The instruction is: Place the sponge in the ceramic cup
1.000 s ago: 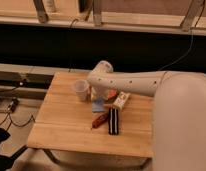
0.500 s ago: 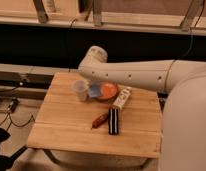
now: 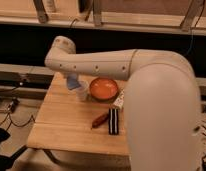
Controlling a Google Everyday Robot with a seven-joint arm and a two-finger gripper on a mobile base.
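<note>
Gripper (image 3: 70,76) is high over the table's (image 3: 61,127) back-left part, tucked under my forearm. Grip state: closed on the sponge. Sponge (image 3: 72,82) shows right at the gripper, against the upper-left rim of the ceramic cup (image 3: 83,93), not visibly inside it.

Risks as I see them:
- sponge is offset left of the opening, so a release here could catch the rim and drop it on the wood
- descending off-centre could push or tip the cup
- orange bowl (image 3: 103,88) sits just beside the cup, so a bounce could land there
</note>
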